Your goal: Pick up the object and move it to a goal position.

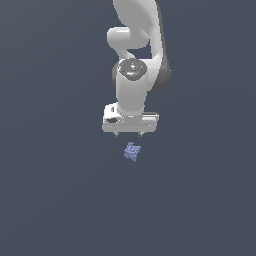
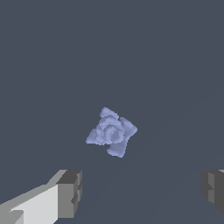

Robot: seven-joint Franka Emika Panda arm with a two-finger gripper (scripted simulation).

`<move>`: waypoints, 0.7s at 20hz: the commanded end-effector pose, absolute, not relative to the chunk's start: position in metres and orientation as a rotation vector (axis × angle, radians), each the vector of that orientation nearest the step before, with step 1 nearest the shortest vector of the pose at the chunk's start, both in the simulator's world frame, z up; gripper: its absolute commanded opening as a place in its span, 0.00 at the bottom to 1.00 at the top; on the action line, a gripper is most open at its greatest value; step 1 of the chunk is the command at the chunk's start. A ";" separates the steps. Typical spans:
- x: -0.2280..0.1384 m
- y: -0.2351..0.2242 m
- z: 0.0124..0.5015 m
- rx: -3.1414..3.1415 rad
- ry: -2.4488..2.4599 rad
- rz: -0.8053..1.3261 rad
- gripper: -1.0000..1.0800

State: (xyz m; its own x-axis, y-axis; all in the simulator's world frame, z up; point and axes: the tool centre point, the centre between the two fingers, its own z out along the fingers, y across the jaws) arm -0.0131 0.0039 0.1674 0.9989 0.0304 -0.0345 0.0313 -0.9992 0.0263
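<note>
- The white arm (image 1: 134,60) came down from the top of the exterior frame, a little right of centre, with its gripper (image 1: 129,134) pointing downward near the middle of the picture.
- The small blue lump (image 1: 132,151) lay just below the gripper in that frame, slightly right of centre, on the flat dark grey surface (image 1: 55,200). There was a visible gap between the lump and the fingertips; nothing was touching it.
- In the wrist view the lump (image 2: 111,132) sat near the centre of the frame, with one finger (image 2: 69,193) at the lower left corner and the other at the lower right edge. The fingers stood wide apart, far wider than the lump, and nothing was between them.
- So the gripper was open and empty, and the lump looked untouched where it rested.
- By my reckoning the task was at an early stage: the gripper was roughly lined up over the lump, but the grasp was not yet made.
- What seemed left: lowering until the fingers straddled the lump, closing on it, lifting, and carrying it to the goal.
- I could see no marker for the goal in either picture, so I could not tell where it had to go.
</note>
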 end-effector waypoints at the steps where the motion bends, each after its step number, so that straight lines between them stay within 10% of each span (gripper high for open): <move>1: -0.013 0.004 0.167 3.114 0.048 -0.053 0.96; 14: -0.017 0.029 0.169 3.133 0.115 -0.084 0.96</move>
